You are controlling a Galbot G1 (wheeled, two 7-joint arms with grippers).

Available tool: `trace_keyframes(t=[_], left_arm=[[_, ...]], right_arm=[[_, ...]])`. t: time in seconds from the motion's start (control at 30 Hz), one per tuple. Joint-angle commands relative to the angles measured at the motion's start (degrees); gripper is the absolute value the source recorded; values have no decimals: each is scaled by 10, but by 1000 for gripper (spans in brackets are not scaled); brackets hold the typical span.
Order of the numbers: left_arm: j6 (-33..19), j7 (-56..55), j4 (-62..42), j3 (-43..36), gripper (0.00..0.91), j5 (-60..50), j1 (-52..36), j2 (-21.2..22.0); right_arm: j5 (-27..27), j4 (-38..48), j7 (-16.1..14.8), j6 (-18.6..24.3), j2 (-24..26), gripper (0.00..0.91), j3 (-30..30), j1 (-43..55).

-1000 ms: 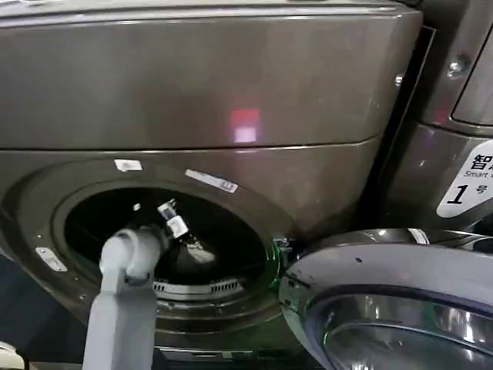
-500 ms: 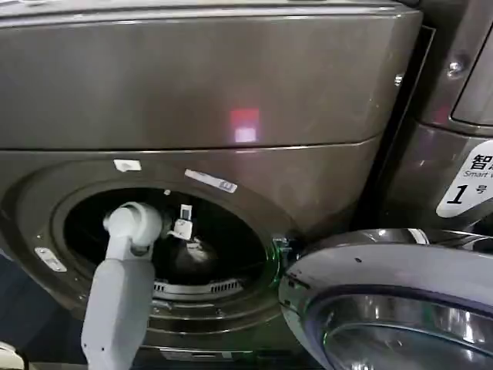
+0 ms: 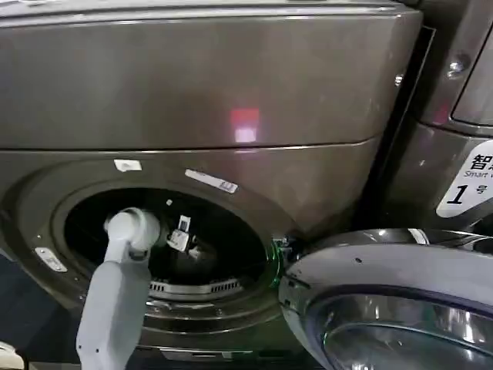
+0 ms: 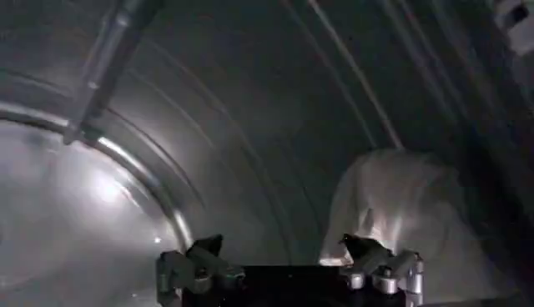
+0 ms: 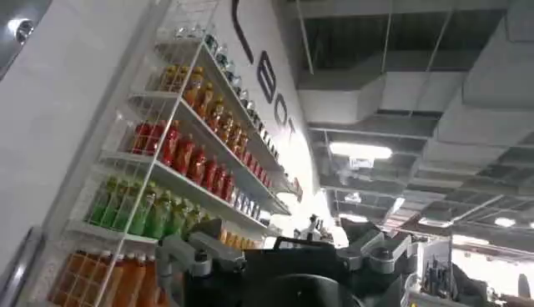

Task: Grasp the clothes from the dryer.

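- In the head view, the open round door (image 3: 393, 308) of the dryer (image 3: 200, 92) swings out at the lower right, its glass bowl nearest the camera.
- The grey left arm (image 3: 115, 308) rises from below and reaches through the porthole, its round wrist joint at the opening's left side.
- The left gripper (image 3: 183, 235) is inside the steel drum (image 4: 75, 217), deep in the dark; in the left wrist view its fingers (image 4: 204, 250) stand spread apart with nothing between them.
- The clothes (image 4: 400, 208), a pale whitish bundle, lie against the drum's curved wall just beyond one fingertip, not clamped; whether that fingertip touches the cloth I cannot tell.
- A raised paddle rib (image 4: 108, 58) runs along the drum wall farther in.
- White stickers (image 3: 209, 181) sit on the bronze ring above the porthole; their print is too small to read.
- A red-pink reflection (image 3: 245, 125) glows on the upper front panel.
- On the neighbouring machine (image 3: 462, 116) to the right, a white label (image 3: 471, 185) shows a "1", Chinese characters and "Smart".
- The right gripper (image 5: 284, 250) points up, away from the machines, its fingers apart and empty, before shelves of coloured drink bottles (image 5: 175, 158) and large dark wall lettering, partly readable as "BOT".
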State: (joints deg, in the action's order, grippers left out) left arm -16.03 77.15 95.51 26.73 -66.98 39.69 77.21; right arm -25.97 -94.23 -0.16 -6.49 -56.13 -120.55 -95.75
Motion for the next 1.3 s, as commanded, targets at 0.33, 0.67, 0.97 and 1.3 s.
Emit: trace_keyframes(t=[0.33, 0.67, 0.97, 1.3], left_arm=[[21, 1, -38, 3, 907, 4, 15, -2], [16, 1, -77, 3, 23, -7, 10, 3], [10, 2, -103, 3, 0, -8, 9, 6], [61, 0, -93, 3, 0, 39, 10, 4]], right_arm=[[2, -3, 0, -1, 0, 907, 9, 4], [2, -2, 0, 0, 1, 907, 8, 3], [2, -1, 0, -1, 2, 907, 9, 3], [1, -1, 1, 0, 1, 907, 9, 4]])
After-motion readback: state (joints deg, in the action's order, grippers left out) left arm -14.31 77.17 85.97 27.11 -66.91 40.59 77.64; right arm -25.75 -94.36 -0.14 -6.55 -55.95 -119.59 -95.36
